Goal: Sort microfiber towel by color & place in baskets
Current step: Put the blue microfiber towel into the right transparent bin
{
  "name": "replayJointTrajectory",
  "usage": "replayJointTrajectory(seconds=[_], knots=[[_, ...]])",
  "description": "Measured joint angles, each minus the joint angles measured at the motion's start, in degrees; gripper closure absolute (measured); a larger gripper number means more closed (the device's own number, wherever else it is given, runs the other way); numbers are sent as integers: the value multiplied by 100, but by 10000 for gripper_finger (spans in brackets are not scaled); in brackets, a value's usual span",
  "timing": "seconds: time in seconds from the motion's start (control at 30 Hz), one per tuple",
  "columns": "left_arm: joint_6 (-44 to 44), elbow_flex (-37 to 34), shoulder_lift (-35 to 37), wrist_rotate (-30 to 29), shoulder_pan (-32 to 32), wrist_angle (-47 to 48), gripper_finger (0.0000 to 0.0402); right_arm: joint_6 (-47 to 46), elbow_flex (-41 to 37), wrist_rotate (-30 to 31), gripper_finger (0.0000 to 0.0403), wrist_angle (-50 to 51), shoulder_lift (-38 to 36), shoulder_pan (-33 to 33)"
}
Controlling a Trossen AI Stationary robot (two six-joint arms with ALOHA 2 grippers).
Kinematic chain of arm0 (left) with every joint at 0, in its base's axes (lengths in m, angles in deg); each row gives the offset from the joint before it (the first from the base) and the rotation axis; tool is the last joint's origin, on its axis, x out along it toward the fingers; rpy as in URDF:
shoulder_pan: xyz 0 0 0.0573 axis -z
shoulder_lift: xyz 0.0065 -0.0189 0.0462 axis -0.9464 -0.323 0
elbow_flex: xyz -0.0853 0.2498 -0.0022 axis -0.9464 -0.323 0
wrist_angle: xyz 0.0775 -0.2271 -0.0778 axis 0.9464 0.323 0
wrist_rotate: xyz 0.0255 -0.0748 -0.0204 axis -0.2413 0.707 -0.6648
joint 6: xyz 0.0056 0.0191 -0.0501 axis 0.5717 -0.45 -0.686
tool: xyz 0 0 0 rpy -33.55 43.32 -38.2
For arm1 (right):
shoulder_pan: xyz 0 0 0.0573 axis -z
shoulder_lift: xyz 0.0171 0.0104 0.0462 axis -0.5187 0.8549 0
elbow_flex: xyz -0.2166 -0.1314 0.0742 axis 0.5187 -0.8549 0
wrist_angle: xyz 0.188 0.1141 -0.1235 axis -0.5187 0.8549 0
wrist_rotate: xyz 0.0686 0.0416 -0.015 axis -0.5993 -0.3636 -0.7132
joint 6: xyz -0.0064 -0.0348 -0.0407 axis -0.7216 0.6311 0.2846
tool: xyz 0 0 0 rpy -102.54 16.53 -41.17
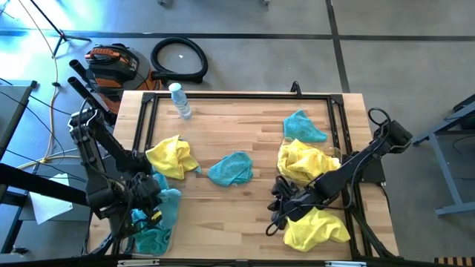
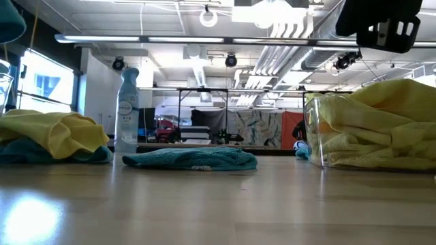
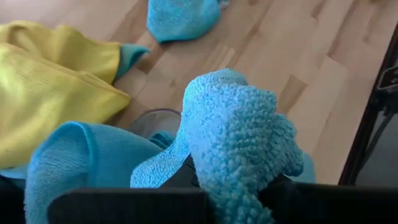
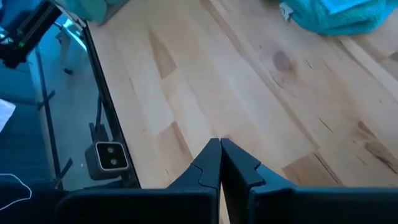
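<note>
My left gripper (image 1: 146, 199) is shut on a teal-blue microfiber towel (image 3: 236, 130) at the table's near left. It hangs over a clear basket (image 3: 155, 116) that holds more teal towels (image 1: 157, 226). My right gripper (image 4: 219, 155) is shut and empty above bare wood near the front right. Behind it a clear basket (image 2: 315, 129) holds yellow towels (image 1: 303, 159). Another yellow towel (image 1: 315, 228) lies near the front edge. Loose on the table are a teal towel (image 1: 230, 169) in the middle, a second teal towel (image 1: 303, 127) farther back, and a yellow towel (image 1: 172, 156) on the left. My left gripper holds the teal towel by a bunched-up part (image 3: 214, 171), several layers thick. The cloth covers the fingers, so the exact place of contact is hidden. The gripper slants downward, and the towel bulges out in front of it, lifted above the teal towels in the basket.
A clear spray bottle (image 1: 180, 101) stands upright at the far left of the table. A black frame rail (image 1: 338, 119) runs around the wooden top. A strip of teal cloth (image 3: 127, 55) sticks out from under the left yellow towel. Bare wood lies between the two grippers.
</note>
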Motion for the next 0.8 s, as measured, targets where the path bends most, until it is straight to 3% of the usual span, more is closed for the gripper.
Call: replayJointTrajectory(seconds=[0.27,0.6,0.8], knots=[[99,-352,87,419,-6,-185,397,7,2,162,403,-136,0,127],[793,-618,87,1179,-234,-394,397,9,4,392,403,-149,0,135],[1640,-659,87,1595,-420,-582,397,11,4,567,403,-153,0,139]])
